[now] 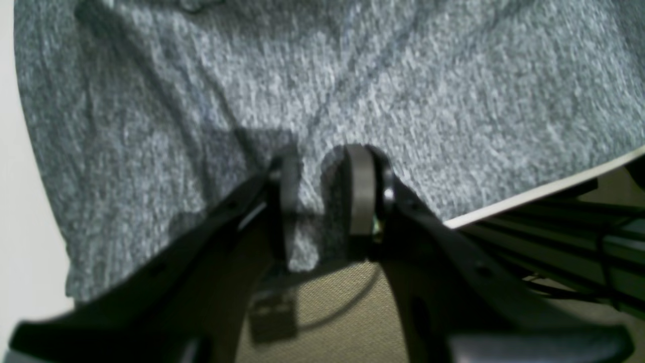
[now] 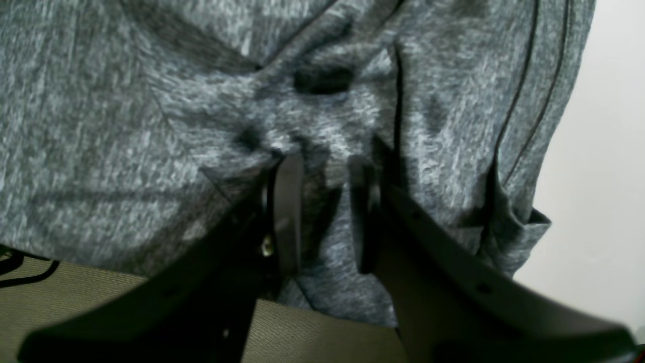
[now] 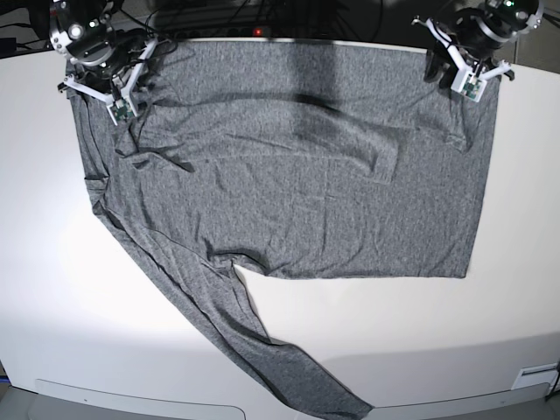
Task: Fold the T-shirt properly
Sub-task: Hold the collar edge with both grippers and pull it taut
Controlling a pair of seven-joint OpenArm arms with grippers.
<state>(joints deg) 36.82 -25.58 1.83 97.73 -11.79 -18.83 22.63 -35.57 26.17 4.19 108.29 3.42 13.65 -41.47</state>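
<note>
Across the white table (image 3: 52,289) the T-shirt (image 3: 289,201) is spread flat, its hem lying along the table's far edge and one long sleeve trailing toward the near edge. At the far corner of the shirt on the robot's left, cloth lies beneath the narrowly parted, empty jaws of the left gripper (image 1: 325,201). At the opposite far corner, a bunched fold likewise lies beneath the right gripper (image 2: 325,212).

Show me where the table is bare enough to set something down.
Bare table lies in front of the shirt, right of its trailing sleeve, and left of that sleeve. The far edge is crowded: both grippers and cables.
</note>
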